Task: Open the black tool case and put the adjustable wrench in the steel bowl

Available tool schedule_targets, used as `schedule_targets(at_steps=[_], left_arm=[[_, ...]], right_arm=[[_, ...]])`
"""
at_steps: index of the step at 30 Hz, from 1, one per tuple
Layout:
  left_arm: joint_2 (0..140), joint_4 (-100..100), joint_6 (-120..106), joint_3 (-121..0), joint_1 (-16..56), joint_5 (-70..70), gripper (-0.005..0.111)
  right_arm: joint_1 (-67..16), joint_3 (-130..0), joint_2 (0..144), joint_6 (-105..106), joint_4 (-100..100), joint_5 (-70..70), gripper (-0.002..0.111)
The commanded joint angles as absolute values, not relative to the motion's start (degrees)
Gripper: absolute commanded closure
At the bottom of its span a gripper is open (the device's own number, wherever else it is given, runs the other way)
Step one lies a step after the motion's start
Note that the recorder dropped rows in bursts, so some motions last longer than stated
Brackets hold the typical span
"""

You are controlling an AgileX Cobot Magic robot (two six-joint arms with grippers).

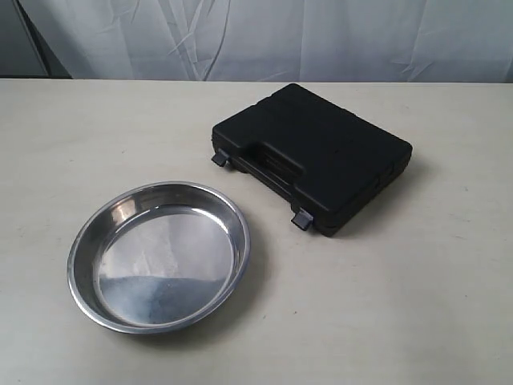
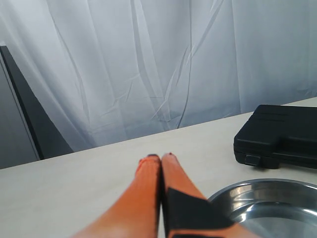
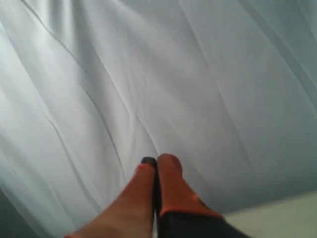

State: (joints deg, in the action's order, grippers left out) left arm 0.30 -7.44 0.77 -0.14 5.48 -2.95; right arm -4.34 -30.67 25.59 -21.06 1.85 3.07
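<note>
The black tool case point(image 1: 317, 155) lies closed on the table at the centre right, its two latches facing the steel bowl point(image 1: 159, 255), which sits empty at the front left. The adjustable wrench is hidden. Neither arm shows in the exterior view. In the left wrist view my left gripper point(image 2: 160, 158) is shut with nothing in it, above the table short of the steel bowl point(image 2: 267, 203) and the tool case point(image 2: 280, 134). My right gripper point(image 3: 156, 161) is also shut and empty, pointing up at the white curtain.
A white curtain point(image 1: 264, 36) hangs behind the table's far edge. A dark panel point(image 2: 29, 119) stands at the back left. The beige tabletop point(image 1: 417, 305) stretches around the case and bowl.
</note>
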Motion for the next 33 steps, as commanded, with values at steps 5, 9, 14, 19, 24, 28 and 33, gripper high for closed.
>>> schedule_targets(at_steps=[5, 9, 14, 19, 24, 28, 33], left_arm=[[0.00, -7.64, 0.92, 0.00, 5.85, -2.89, 0.107], [0.00, -7.64, 0.92, 0.00, 5.85, -2.89, 0.107], [0.00, -7.64, 0.92, 0.00, 5.85, -2.89, 0.107], [0.00, -7.64, 0.92, 0.00, 5.85, -2.89, 0.107], [0.00, -7.64, 0.92, 0.00, 5.85, -2.89, 0.107], [0.00, -7.64, 0.92, 0.00, 5.85, -2.89, 0.107], [0.00, -7.53, 0.92, 0.00, 5.85, -2.89, 0.107]], right_arm=[[-11.87, -60.41, 69.70, 6.12, 6.22, 32.36, 0.109], [-19.43, -76.88, 88.99, 10.56, 8.54, 44.91, 0.109], [-24.89, -97.07, 110.92, 10.93, 8.05, 58.30, 0.109], [-26.85, -111.10, 126.59, 10.76, 3.68, 67.48, 0.103], [-26.90, -114.59, 131.12, 10.24, 4.71, 67.90, 0.072], [-27.15, -114.59, 131.26, 10.72, 7.23, 67.66, 0.060], [-28.23, -114.59, 131.26, 10.83, 8.24, 68.77, 0.060]])
